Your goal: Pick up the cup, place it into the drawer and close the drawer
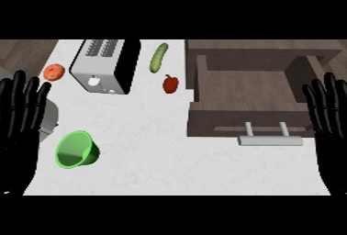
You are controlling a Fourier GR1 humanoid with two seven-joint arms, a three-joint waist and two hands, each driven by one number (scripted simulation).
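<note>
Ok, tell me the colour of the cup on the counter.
The cup is bright green, lying on its side on the white counter; only the head view shows it.

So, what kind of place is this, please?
Most likely a kitchen counter: a toaster stands on the white top, a cucumber and a red pepper lie beside it, and a wooden drawer is pulled open.

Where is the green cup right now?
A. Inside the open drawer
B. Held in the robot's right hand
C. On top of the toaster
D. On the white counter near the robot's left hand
D: the green cup lies tipped on the white counter beside the left hand, while the open drawer holds nothing visible.
</note>
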